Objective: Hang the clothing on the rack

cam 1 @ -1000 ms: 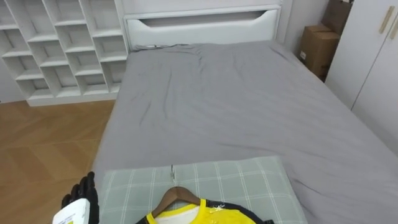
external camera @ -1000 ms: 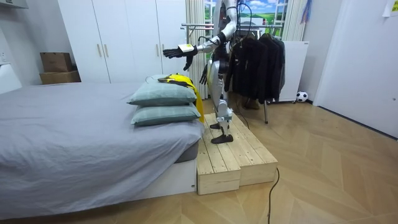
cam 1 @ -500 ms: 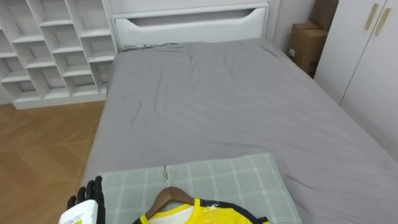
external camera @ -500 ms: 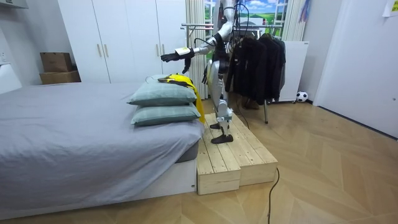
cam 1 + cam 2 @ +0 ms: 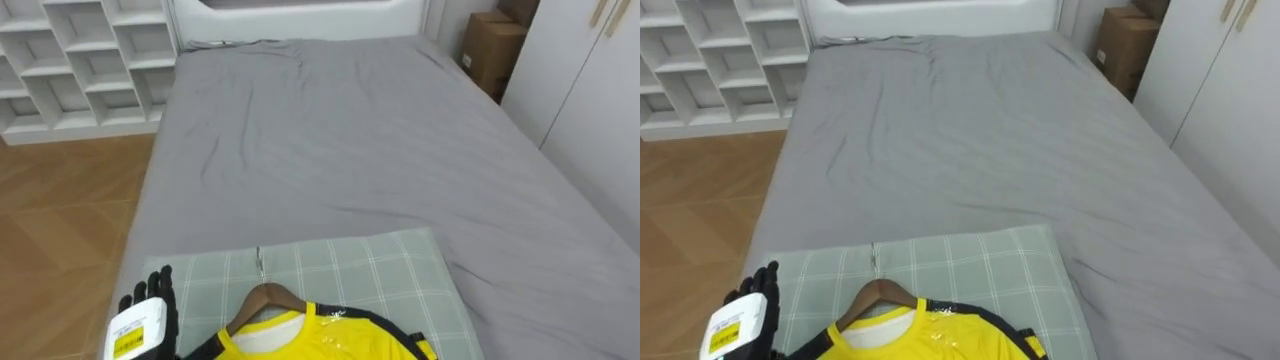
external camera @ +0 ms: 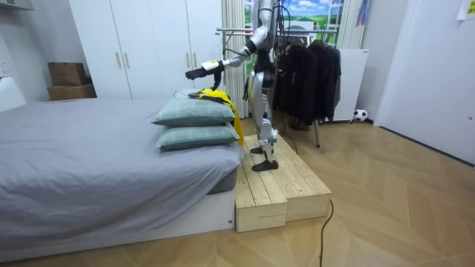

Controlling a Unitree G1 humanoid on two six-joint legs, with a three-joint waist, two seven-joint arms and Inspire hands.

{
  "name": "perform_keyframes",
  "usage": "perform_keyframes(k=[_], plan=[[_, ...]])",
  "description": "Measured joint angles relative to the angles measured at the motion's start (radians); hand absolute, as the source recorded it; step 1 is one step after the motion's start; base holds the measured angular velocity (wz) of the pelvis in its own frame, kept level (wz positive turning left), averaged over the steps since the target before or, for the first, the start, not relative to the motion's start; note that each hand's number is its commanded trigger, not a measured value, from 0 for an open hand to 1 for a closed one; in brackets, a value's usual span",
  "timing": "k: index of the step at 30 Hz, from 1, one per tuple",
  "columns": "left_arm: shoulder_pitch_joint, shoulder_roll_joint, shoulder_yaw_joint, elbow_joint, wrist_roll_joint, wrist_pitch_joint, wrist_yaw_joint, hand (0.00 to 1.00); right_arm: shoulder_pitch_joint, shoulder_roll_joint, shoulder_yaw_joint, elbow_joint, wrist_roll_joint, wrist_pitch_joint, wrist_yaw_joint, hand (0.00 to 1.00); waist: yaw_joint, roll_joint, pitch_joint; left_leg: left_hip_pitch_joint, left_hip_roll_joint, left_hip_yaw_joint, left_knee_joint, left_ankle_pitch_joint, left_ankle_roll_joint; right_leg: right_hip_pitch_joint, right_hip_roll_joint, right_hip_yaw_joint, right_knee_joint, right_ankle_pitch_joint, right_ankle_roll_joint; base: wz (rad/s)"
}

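Observation:
A yellow shirt point(image 5: 320, 335) with dark trim lies on a wooden hanger point(image 5: 265, 298) on top of a green checked pillow point(image 5: 350, 270) at the near end of the bed. The hanger's metal hook points toward the headboard. My left hand point(image 5: 150, 310) is open, fingers straight, hovering over the pillow's left edge, just left of the hanger and apart from it. In the room view the same left hand point(image 6: 194, 73) reaches out over the stacked pillows above the shirt point(image 6: 215, 95). My right hand point(image 6: 244, 90) hangs by my side, too small to read.
I stand on a wooden platform point(image 6: 274, 182) at the foot of the grey bed point(image 5: 350, 130). A clothes rack point(image 6: 304, 74) with dark garments stands behind me. White shelving point(image 5: 70, 50) is left of the bed; a cardboard box point(image 5: 495, 50) and wardrobe point(image 5: 590, 90) are right.
My left arm has stretched further out over the pillows and dropped a little. The head camera has tipped down, so more of the yellow shirt shows. The shirt and hanger lie still.

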Motion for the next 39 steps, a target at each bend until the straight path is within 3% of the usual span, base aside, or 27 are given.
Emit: perform_keyframes(k=[4, 11, 15, 21, 29, 33, 39], plan=[[-0.029, -0.005, -0.003, 0.063, -0.031, -0.002, 0.0, 0.0, -0.04, 0.002, 0.039, 0.025, -0.001, 0.006, -0.006, 0.0, -0.009, 0.003, 0.0011, -0.021, 0.001, 0.005, -0.013, 0.011, -0.004, -0.028, 0.001, -0.004, 0.001, 0.001, -0.001, 0.0], [-0.066, -0.011, -0.002, 0.126, -0.046, -0.01, 0.001, 0.0, -0.094, 0.011, 0.097, 0.03, -0.02, 0.01, -0.012, 0.0, -0.019, -0.013, 0.0067, -0.082, 0.002, 0.001, 0.001, 0.018, -0.004, -0.085, 0.001, -0.009, 0.007, 0.003, -0.005, 0.01], [-0.162, -0.009, -0.001, 0.185, -0.057, -0.023, 0.008, 0.0, -0.132, 0.021, 0.118, 0.035, -0.045, 0.013, -0.032, 0.0, -0.019, -0.015, 0.0089, -0.137, 0.003, -0.01, 0.024, 0.018, -0.004, -0.13, 0.001, -0.018, 0.018, 0.004, -0.006, 0.07], [-0.28, -0.003, -0.009, 0.268, -0.078, -0.023, 0.027, 0.0, -0.191, 0.02, 0.157, 0.048, -0.083, 0.028, -0.043, 0.0, -0.021, 0.003, 0.0212, -0.179, 0.003, -0.011, 0.035, 0.022, -0.001, -0.166, 0.001, -0.019, 0.019, 0.007, -0.011, 0.01], [-0.288, -0.003, -0.033, 0.278, -0.141, -0.023, 0.028, 0.0, -0.209, 0.02, 0.194, 0.051, -0.073, 0.031, -0.049, 0.0, -0.023, 0.003, 0.0267, -0.204, 0.003, -0.013, 0.032, 0.029, -0.003, -0.191, 0.0, -0.022, 0.02, 0.007, -0.011, 0.0], [-0.285, -0.009, -0.045, 0.296, -0.157, -0.035, 0.046, 0.0, -0.218, 0.025, 0.194, 0.052, -0.075, 0.03, -0.054, 0.0, -0.022, -0.012, 0.0339, -0.19, 0.001, -0.013, 0.008, 0.042, -0.005, -0.189, -0.003, -0.026, 0.02, 0.007, -0.011, 0.0], [-0.265, -0.029, -0.08, 0.323, -0.196, -0.046, 0.05, 0.0, -0.24, 0.034, 0.195, 0.065, -0.075, 0.031, -0.054, 0.0, -0.02, -0.03, 0.0343, -0.188, 0.002, -0.014, -0.001, 0.048, -0.009, -0.19, 0.0, -0.021, 0.018, 0.007, -0.011, 0.01]])
